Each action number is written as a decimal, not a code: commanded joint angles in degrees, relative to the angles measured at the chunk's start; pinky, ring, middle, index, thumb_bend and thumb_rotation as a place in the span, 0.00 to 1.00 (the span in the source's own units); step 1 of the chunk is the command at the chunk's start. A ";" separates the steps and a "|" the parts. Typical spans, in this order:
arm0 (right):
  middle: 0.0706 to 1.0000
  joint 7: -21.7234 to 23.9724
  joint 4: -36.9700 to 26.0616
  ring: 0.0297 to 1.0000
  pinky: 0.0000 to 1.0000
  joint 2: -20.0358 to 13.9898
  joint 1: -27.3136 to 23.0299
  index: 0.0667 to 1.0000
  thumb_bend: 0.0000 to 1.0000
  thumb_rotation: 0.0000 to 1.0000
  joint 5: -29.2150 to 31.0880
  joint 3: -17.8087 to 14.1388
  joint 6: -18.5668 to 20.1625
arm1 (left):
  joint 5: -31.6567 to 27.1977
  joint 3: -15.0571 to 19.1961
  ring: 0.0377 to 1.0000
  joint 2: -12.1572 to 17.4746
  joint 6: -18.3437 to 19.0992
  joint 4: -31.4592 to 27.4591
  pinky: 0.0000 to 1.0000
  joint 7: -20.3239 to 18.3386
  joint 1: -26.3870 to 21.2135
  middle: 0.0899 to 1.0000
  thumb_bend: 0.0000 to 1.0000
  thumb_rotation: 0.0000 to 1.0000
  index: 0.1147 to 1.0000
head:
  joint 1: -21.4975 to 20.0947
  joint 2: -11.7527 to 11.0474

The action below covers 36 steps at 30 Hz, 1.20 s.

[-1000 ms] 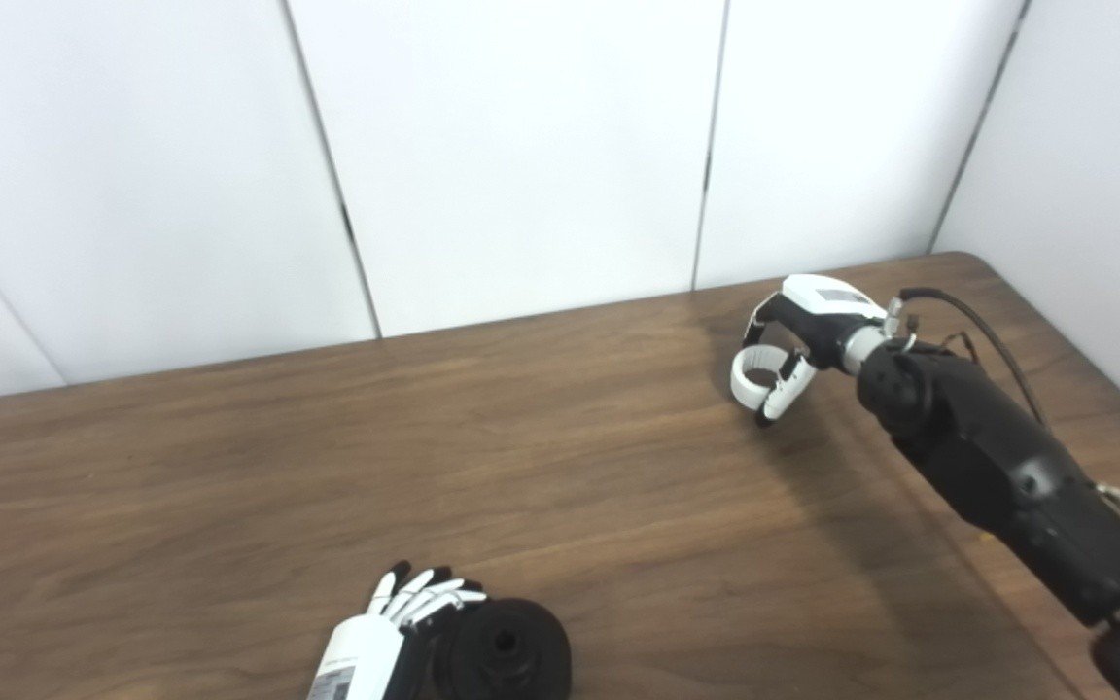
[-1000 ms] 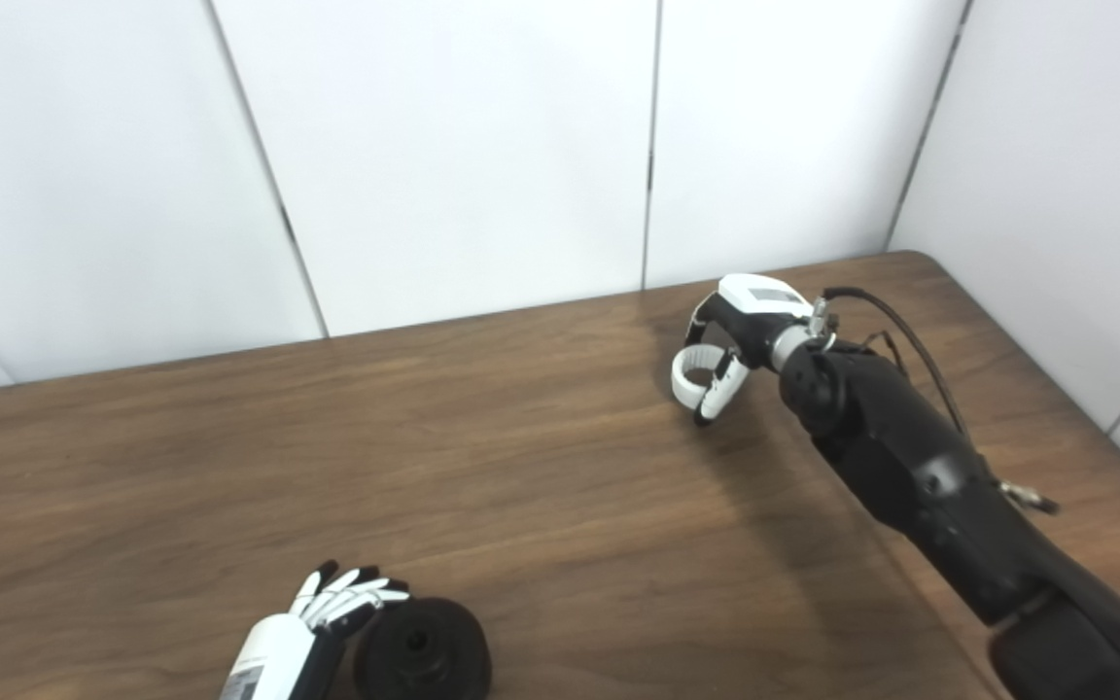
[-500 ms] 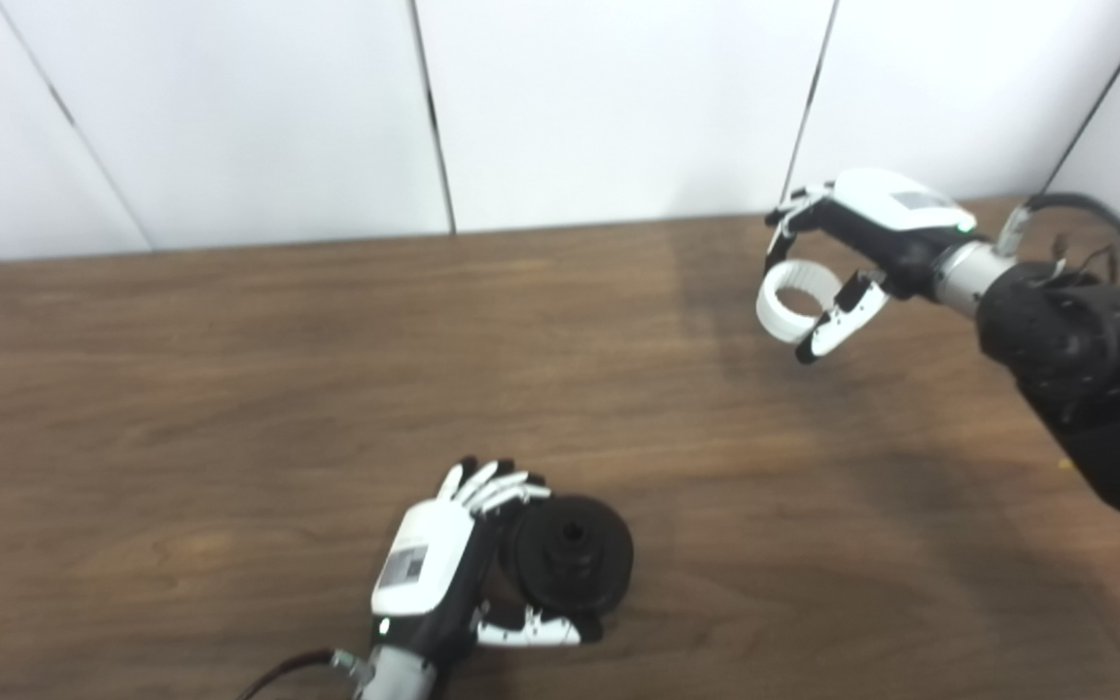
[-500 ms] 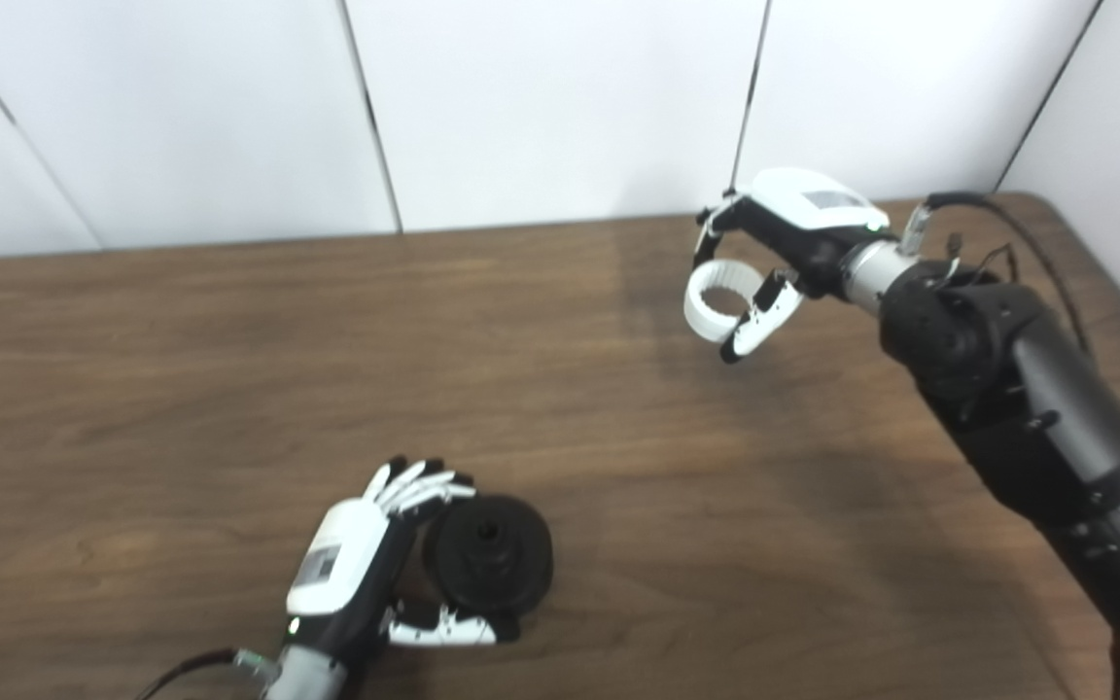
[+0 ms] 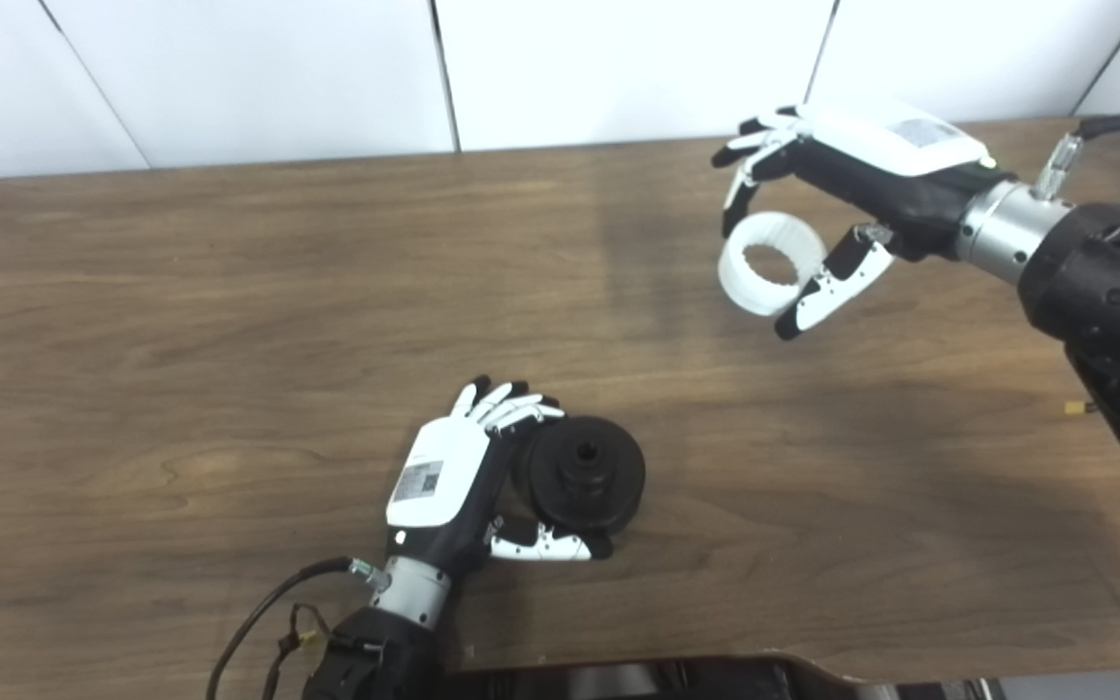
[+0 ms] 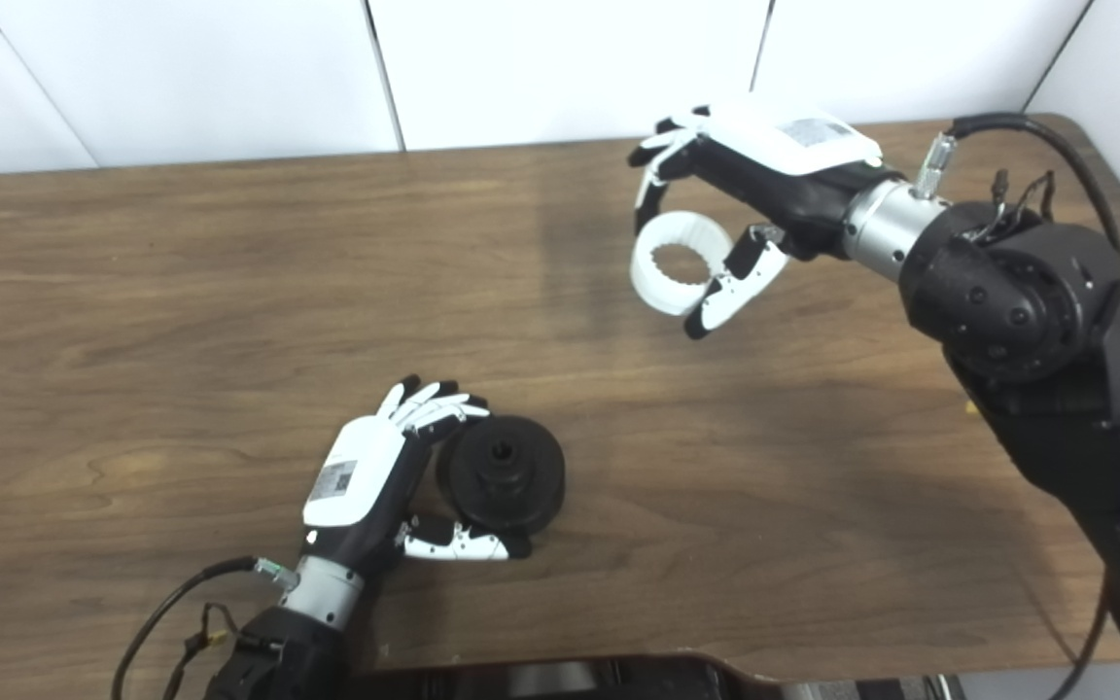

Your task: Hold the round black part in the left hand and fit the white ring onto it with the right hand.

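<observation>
The round black part [image 5: 583,473] stands near the table's front edge, a hub with a hole facing up and toward me. My left hand [image 5: 463,476] is wrapped round its left side, fingers behind it and thumb under its front, shut on it. Up at the far right, my right hand [image 5: 837,194] hangs above the table, shut on the white ring [image 5: 770,262], which has a toothed inner face. The ring is pinched between fingers at its far side and thumb at its right. Ring and black part are well apart.
The brown wooden table [image 5: 181,292] runs to white wall panels [image 5: 249,68] at the back. Its right corner is rounded [image 6: 1095,146]. A dark edge [image 5: 638,676] of the robot's body shows at the bottom. Cables trail from both wrists.
The camera has tilted down, so the whole picture shifted. My right hand has brought the ring leftward and nearer, off the far right corner. The left hand keeps its hold on the black part.
</observation>
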 commanded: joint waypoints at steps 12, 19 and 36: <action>0.84 9.08 -10.03 0.95 1.00 6.03 -3.23 0.45 0.52 0.13 -2.52 -0.89 1.99 | 2.77 -2.77 0.90 0.34 3.98 2.81 1.00 -5.93 0.03 0.78 0.52 0.06 0.42 | 0.82 0.33; 0.84 9.78 -10.88 0.96 1.00 7.93 -2.12 0.45 0.52 0.14 -2.72 0.91 1.54 | 4.01 -3.30 0.89 0.31 4.41 3.18 1.00 -5.83 -0.20 0.78 0.52 0.06 0.42 | 1.41 0.05; 0.86 9.13 -10.34 0.98 1.00 10.25 0.12 0.45 0.53 0.14 -4.02 5.71 -1.30 | 4.38 -4.26 0.91 -0.13 6.18 3.89 1.00 -6.11 -0.65 0.79 0.52 0.06 0.42 | 1.47 -0.80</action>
